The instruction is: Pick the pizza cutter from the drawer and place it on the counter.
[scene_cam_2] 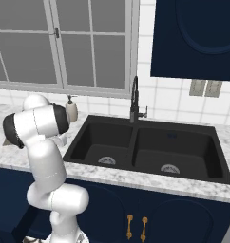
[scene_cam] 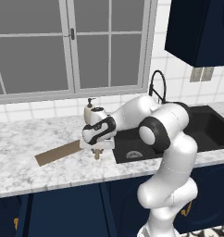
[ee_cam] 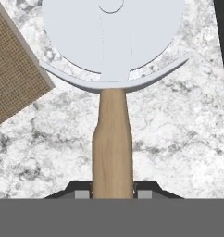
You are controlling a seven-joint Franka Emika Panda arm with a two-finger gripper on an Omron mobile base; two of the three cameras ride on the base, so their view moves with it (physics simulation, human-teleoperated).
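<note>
While no readable writing or brand shows anywhere, the gripper (ee_cam: 112, 190) pinches the pizza cutter (ee_cam: 112, 92) by its wooden handle, just above the marble tabletop (scene_cam: 21, 157). It hangs between the brown board (scene_cam: 58, 152) and the black sink (scene_cam_2: 150, 147), near the sink's left rim.

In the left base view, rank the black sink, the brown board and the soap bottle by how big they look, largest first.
1. Black sink, partly hidden by the arm, still plainly largest.
2. Brown board, a flat strip on the counter.
3. Soap bottle, smallest; it stands farther back, so distance may shrink it somewhat.
</note>
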